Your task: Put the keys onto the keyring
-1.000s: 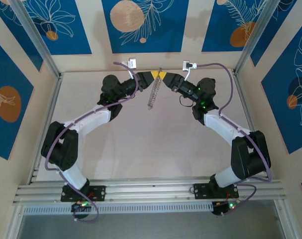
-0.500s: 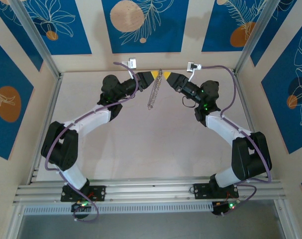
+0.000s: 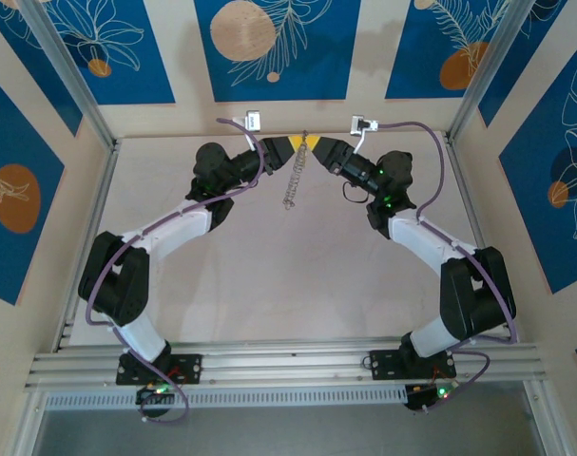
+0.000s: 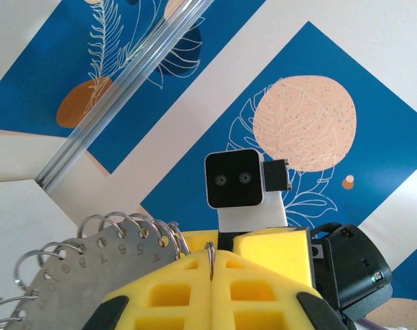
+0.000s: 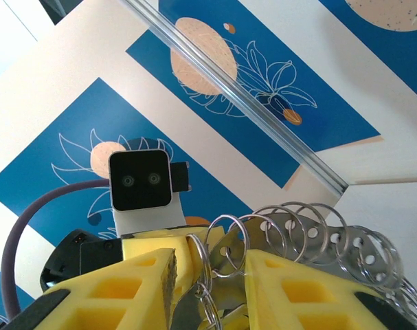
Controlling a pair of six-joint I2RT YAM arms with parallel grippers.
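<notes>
The pale counter [image 3: 269, 275] carries nothing loose. Both arms reach to the middle of its far edge, where their yellow tips meet above the surface. The keyring [image 3: 292, 180] hangs from that meeting point, and from above it looks like a short bumpy chain. The wrist views show it as a grey metal plate stamped with numbers, its rim lined with wire loops [image 5: 290, 220].

The left gripper [image 4: 211, 260] is pressed together and pinches one thin loop between its pads, so it carries the keyring's weight. The right gripper [image 5: 209, 265] is spread. Several loops stand in its gap, close to the fingers, but it does not look clamped on any of them. A small flat metal piece [image 5: 191, 299] hangs low between the right fingers. It may be the key, though I cannot tell.

The step in hand looks like working one loop so a key can slide on. To do it well, the left side should hold firm and level so the plate cannot swing. The right side should single out one loop rather than catch two at once, and close on it near its split end. Moves should be small and slow, since thin wire slips off foam pads easily. A jerk could pull the loop from the left pinch and drop the keyring on the counter.
</notes>
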